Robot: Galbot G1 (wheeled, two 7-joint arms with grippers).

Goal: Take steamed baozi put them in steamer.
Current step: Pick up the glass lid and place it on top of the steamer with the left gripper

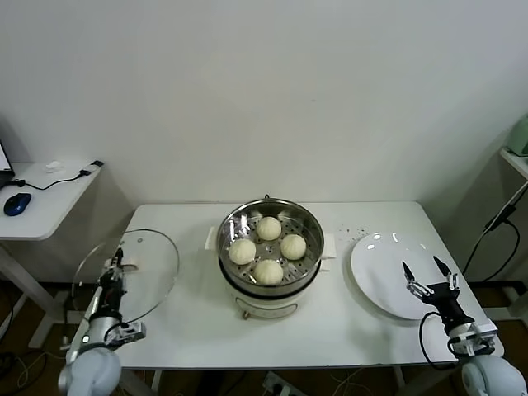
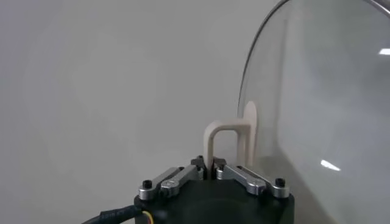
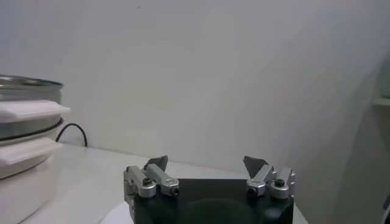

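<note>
While four pleated cream baozi (image 1: 268,248) sit in the shiny steel steamer (image 1: 270,216) mid-table, left gripper (image 2: 210,167) pinches the glass lid's handle (image 2: 228,141) at the table's left edge; right gripper (image 1: 428,276) is spread over the white plate (image 1: 379,289).

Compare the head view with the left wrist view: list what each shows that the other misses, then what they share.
Head view only: four baozi inside the steamer, the bare plate, the table and the open right hand over the plate.
Left wrist view only: the lid's white handle up close, with the hand's fingers shut on it.
Both: the left hand and the glass lid.
</note>
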